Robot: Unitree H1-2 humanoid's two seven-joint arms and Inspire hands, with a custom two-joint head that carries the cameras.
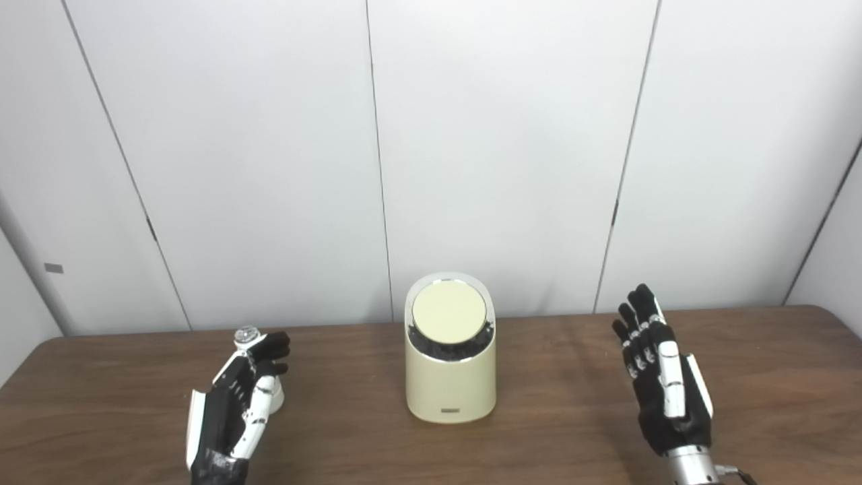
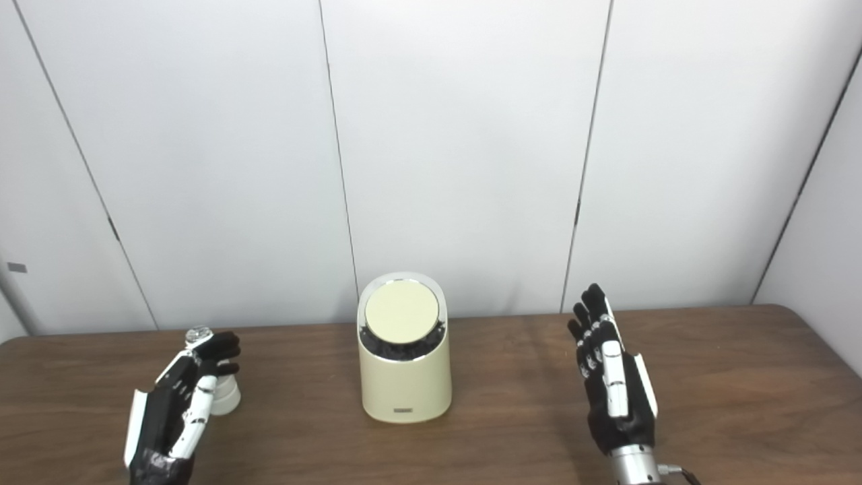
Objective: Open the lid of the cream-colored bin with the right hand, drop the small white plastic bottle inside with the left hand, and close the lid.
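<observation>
— Bottle (image 1: pixel 273 394) first: it stands on the table (image 1: pixel 539 431) right behind the left hand (image 1: pixel 236 404), whose fingers curl by it, whether gripping I cannot tell.

— And the right hand (image 1: pixel 663 384)?

— Open, flat, empty, well right of the bin (image 1: pixel 450 364). Farther back, the lid (image 1: pixel 448 314) sits shut and tilted. I'd bring the fingertips onto its low front edge and press gently.

Dark brown wood table (image 1: pixel 559 431) with rounded far corners, filling the lower part of view. Behind the table, a wall (image 1: pixel 498 148) of white panels split by thin dark seams. Small grey tag (image 1: pixel 53 268) on the wall, far left above the table.
</observation>
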